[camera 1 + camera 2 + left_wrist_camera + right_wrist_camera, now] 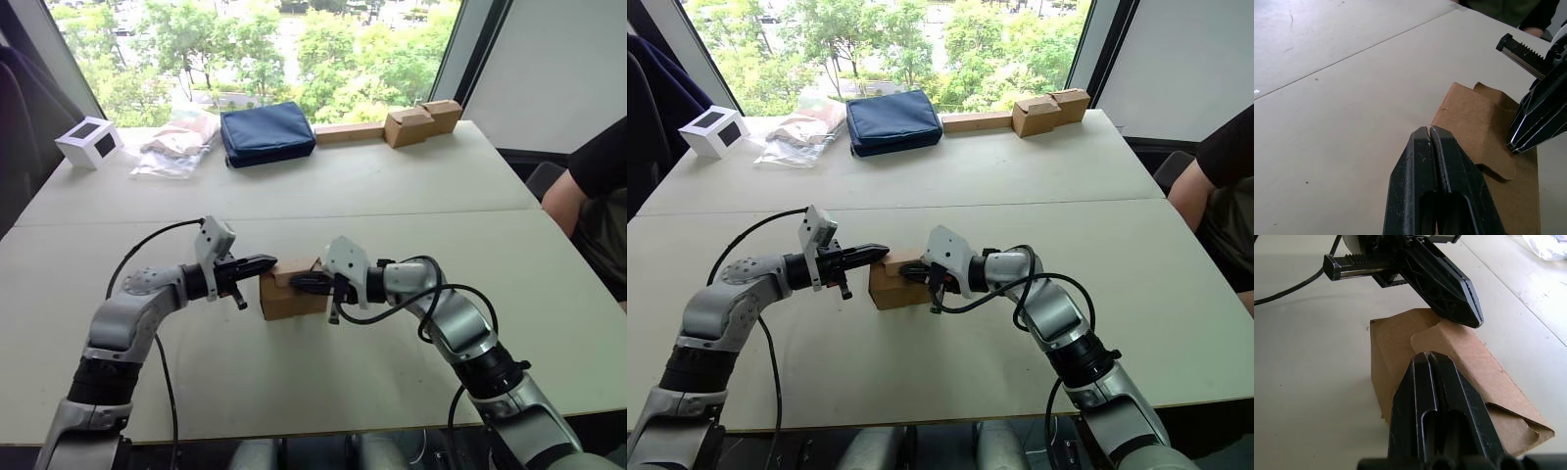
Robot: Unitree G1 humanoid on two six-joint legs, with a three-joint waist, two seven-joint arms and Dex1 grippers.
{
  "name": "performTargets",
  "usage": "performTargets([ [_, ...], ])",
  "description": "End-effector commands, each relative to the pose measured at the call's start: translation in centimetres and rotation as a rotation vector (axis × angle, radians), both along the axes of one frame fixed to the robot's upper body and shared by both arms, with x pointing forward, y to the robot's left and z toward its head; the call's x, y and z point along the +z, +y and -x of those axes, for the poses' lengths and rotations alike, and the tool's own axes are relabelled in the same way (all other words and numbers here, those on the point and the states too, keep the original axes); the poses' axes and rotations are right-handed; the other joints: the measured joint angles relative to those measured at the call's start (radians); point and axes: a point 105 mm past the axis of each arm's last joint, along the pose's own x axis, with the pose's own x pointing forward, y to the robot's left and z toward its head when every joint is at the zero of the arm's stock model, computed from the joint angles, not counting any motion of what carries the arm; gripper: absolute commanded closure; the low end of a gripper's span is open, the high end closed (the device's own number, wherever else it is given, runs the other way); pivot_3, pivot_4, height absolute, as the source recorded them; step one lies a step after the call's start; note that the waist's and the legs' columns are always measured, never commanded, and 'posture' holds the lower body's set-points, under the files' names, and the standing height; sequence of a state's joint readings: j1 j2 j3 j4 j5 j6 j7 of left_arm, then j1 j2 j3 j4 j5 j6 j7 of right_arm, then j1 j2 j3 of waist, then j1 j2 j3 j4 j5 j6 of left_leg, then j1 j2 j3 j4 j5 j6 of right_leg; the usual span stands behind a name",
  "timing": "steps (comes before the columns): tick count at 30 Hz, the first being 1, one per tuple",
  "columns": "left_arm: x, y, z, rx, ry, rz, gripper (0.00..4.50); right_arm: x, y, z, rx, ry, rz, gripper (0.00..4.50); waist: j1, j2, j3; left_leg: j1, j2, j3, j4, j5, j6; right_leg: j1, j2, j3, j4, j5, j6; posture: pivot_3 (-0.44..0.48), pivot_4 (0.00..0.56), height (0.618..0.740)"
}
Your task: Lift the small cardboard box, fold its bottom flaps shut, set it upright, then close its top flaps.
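Note:
The small cardboard box (292, 294) stands on the white table between my two arms. Its top flaps (1464, 352), with notched edges, lie folded down over the top. My left gripper (270, 262) is shut, its tip at the box's upper left edge. My right gripper (297, 282) is shut too, its tip resting on the folded flaps from the right. In the left wrist view, the left gripper's shut fingers (1420, 161) point at the box (1474, 117), with the right gripper (1528, 132) opposite. The bottom flaps are hidden under the box.
At the table's far edge are a white cube box (88, 142), a plastic bag (179, 142), a navy pouch (266, 132) and tan boxes joined by a cardboard strip (421, 122). A person (598, 196) sits at the right side.

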State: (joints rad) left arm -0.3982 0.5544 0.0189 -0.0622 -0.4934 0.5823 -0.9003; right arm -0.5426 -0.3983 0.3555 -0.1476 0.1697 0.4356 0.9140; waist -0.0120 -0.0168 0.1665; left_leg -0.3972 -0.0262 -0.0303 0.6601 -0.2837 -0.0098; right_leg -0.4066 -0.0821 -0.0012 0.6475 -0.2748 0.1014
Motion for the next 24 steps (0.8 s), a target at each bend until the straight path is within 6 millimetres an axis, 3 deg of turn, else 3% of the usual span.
performTargets([
  [1,1.3,-0.1,0.0,-0.003,-0.039,0.025,4.47,0.8,0.4,0.2,0.033,-0.051,0.004,4.50,0.000,0.000,0.000,0.000,0.000,0.000,0.000,0.000,0.000,0.000,0.000,0.000,0.000,0.000,0.000,0.000,0.150,0.737],
  [8,1.7,-0.4,-0.2,-0.003,-0.041,0.032,4.47,0.6,0.4,0.3,0.050,-0.062,0.029,4.50,0.000,0.000,0.000,0.000,0.000,0.000,0.000,0.000,0.000,0.000,0.000,0.000,0.000,0.000,0.000,0.000,0.150,0.737],
  [19,2.1,-0.7,0.2,-0.009,-0.032,0.037,4.47,-0.1,0.0,-1.6,-0.027,-0.140,0.087,4.50,0.000,0.000,0.000,0.000,0.000,0.000,0.000,0.000,0.000,0.000,0.000,0.000,0.000,0.000,0.000,0.000,0.150,0.737],
  [24,1.9,-0.6,0.2,-0.007,-0.029,0.033,4.47,0.0,0.1,-1.5,-0.020,-0.139,0.078,4.50,0.000,0.000,0.000,0.000,0.000,0.000,0.000,0.000,-0.001,0.000,0.000,0.000,0.000,0.000,0.000,0.000,0.150,0.737],
])
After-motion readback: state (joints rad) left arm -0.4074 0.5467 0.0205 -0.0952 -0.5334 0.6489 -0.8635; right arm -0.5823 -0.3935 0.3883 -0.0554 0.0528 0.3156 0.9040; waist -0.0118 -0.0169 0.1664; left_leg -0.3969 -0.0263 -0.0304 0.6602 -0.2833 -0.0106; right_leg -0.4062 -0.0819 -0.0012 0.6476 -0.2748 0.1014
